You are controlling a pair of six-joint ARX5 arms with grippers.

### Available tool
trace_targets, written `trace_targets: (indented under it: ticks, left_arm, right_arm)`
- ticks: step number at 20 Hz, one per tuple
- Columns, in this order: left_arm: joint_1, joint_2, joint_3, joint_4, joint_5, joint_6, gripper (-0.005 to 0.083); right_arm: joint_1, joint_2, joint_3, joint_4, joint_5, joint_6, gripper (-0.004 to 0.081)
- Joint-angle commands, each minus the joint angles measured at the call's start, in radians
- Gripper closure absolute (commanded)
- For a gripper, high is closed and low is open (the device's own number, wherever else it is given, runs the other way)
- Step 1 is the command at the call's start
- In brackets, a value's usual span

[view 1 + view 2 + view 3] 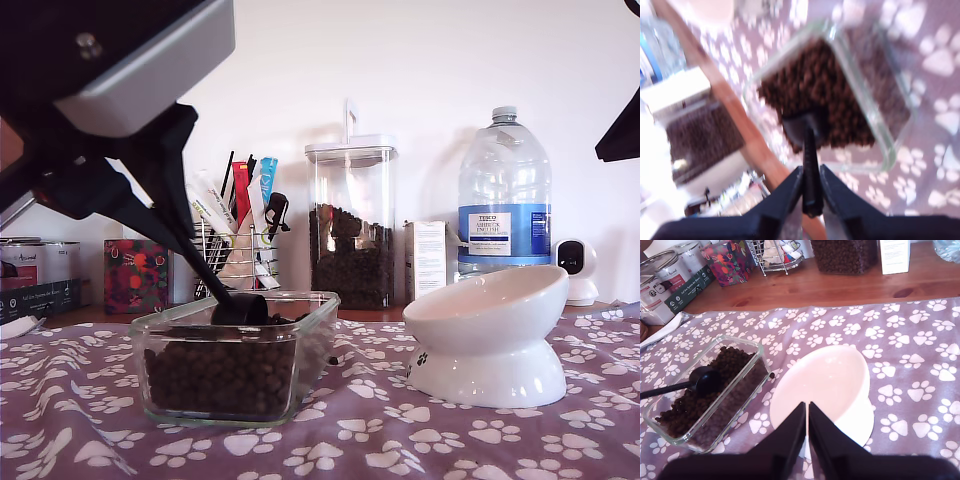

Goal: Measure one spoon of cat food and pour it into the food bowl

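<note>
My first claw point(810, 192) gripped the spoon point(807, 150), cup in the cat food point(825, 95); the food bowl point(827, 380) beside the glass dish point(747, 390) was empty; my second claw point(807, 432) was closed, empty.

A plain white wall point(420, 70) backs a wooden counter point(840, 290) under a purple paw-print cloth point(400, 440), seemingly daylit.
</note>
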Motion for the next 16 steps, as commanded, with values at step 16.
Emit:
trace_targets:
  ticks: [16]
  left_arm:
    - [-0.008, 0.005, 0.074, -0.218, 0.051, -0.164, 0.0793]
  right_arm:
    - [0.004, 0.004, -0.024, -0.008, -0.008, 0.027, 0.078]
